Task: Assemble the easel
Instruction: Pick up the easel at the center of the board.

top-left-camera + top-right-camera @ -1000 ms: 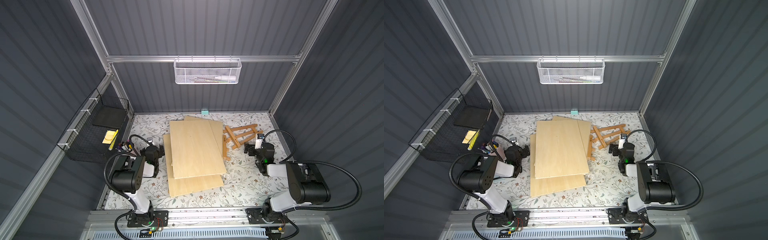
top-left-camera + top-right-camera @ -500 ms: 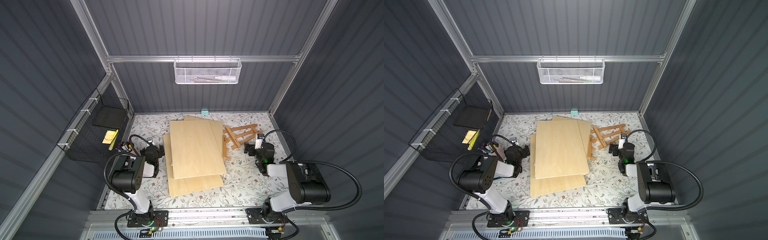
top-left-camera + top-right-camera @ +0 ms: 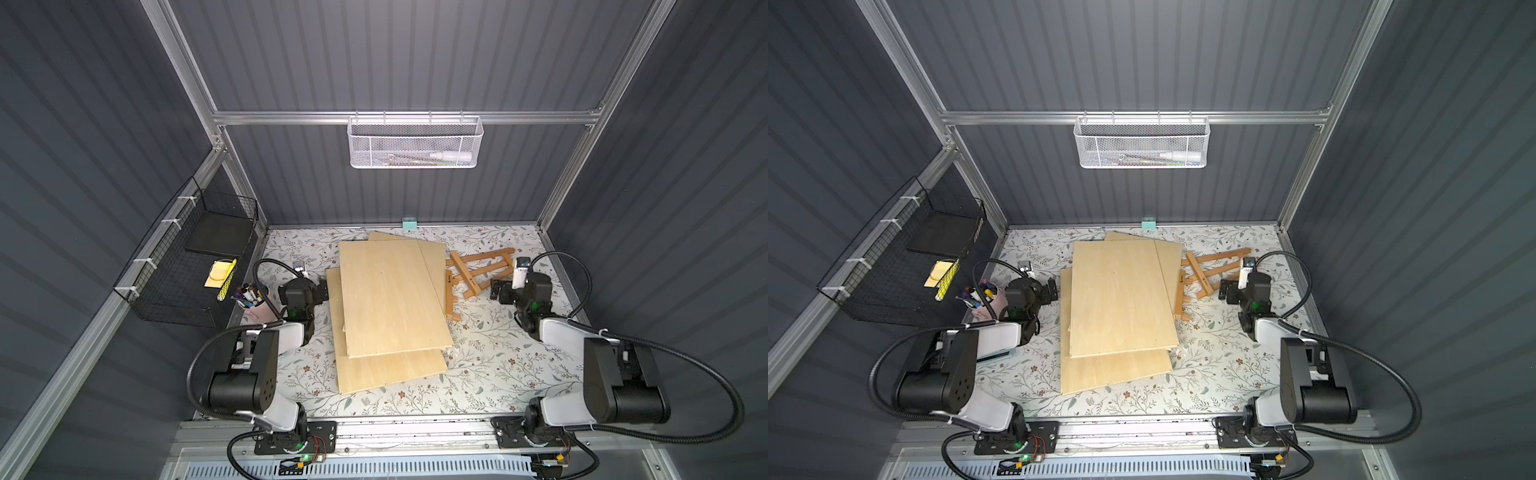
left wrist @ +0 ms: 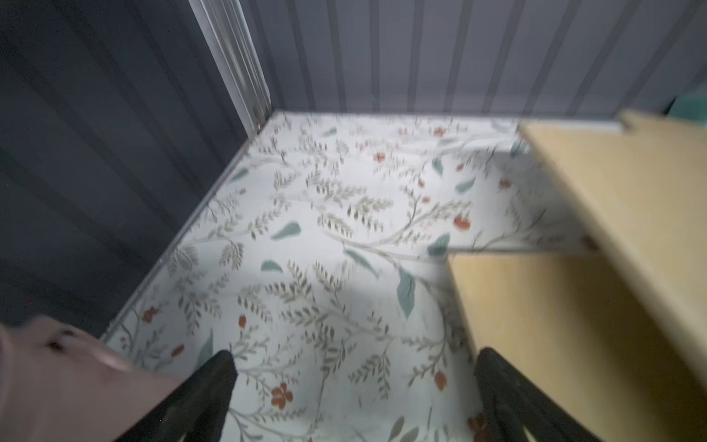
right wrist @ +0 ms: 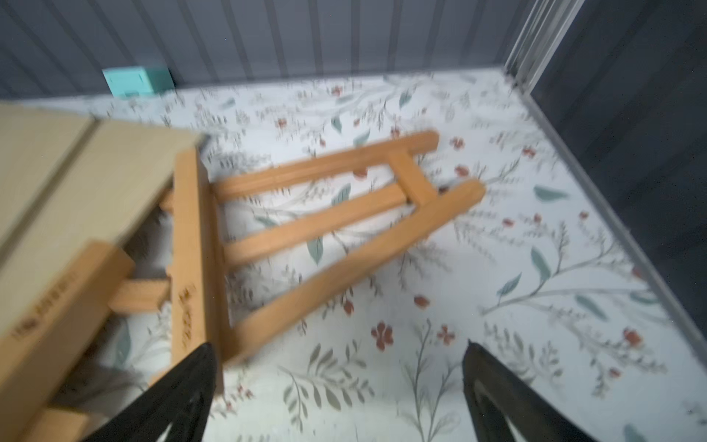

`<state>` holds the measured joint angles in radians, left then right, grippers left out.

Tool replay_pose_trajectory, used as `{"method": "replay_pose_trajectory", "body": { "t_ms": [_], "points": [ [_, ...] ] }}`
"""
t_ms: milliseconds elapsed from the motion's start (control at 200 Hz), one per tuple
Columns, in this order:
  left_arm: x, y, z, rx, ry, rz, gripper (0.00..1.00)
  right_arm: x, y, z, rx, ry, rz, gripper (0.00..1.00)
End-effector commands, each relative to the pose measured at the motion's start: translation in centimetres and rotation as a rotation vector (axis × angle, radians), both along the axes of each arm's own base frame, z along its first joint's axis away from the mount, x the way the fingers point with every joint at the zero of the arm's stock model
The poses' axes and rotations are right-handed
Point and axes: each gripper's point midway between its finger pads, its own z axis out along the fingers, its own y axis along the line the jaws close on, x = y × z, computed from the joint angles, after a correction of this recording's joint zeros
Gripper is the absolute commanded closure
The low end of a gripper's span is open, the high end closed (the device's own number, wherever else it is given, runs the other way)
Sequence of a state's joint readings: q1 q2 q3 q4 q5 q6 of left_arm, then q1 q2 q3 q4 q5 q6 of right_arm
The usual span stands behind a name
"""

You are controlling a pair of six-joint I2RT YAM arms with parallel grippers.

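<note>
**A:** Easel (image 3: 482,270): where is it, and how does it lie?

**B:** Flat on the mat (image 3: 498,365), not standing. It is just ahead of the right pincer (image 3: 496,291), between it and the boards (image 3: 390,299). The near foot is just beside the pincer. In the wrist view one finger (image 5: 183,386) overlaps the ledge. Contact unclear.

**A:** Pincer state?

**B:** Right jaws are spread wide, with nothing but mat between them. The pincer sits low and points at the easel. I read that as lined up for a first grasp on a leg or the ledge.

**A:** Why do the boards matter?

**B:** They are stacked askew on the far side of the easel from the right pincer. Their edge meets the easel's far end, over it or against it, I can't tell. A second bar (image 5: 57,306) pokes out from under them. Whether it belongs to the same easel is unclear. Judgement: the easel needs drawing clear, toward the right pincer, before it can be stood up.

**A:** Left side?

**B:** Left pincer (image 3: 322,289) is also wide open and empty. It is just beside the boards' opposite edge, with the pen cup (image 3: 253,301) close on its outer side. It is probably placed to steady or shift the boards while the right arm works.

**A:** Progress?

**B:** None that shows. The easel is untouched and not yet upright. Risks: a pull may drag the boards along, and the cup is near enough to the left arm to get knocked.
</note>
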<state>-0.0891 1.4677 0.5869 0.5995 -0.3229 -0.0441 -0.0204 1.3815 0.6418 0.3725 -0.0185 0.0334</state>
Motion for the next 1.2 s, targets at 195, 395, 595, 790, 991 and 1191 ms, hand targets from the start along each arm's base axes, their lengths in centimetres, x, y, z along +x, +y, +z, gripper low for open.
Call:
{"method": "replay_pose_trajectory", "body": {
  "t_ms": [195,395,595,790,991,1191],
  "points": [
    [-1.3,-5.7,5.3,-0.106,0.134,0.088,0.01,-4.9,-1.7,0.6,0.183,0.327,-0.306,0.01],
    [-1.7,-13.6,4.7,-0.261,0.266,-0.026,0.01,-6.3,-1.3,-1.7,0.321,0.484,-0.448,0.01],
    [-2.8,-18.6,2.8,-0.233,0.352,-0.071,0.0,-4.6,-1.4,-3.2,0.352,0.556,-0.54,0.08],
    [-3.5,-19.2,2.0,-0.18,0.392,-0.063,0.01,-1.5,-1.1,-4.0,0.324,0.597,-0.522,0.19],
    [-3.9,-19.0,2.4,-0.177,0.383,-0.061,0.0,0.6,-0.2,-6.3,0.338,0.673,-0.529,0.19],
    [-4.2,-18.9,2.5,-0.156,0.391,-0.047,0.01,1.9,0.5,-8.6,0.334,0.723,-0.543,0.18]
  ]
}}
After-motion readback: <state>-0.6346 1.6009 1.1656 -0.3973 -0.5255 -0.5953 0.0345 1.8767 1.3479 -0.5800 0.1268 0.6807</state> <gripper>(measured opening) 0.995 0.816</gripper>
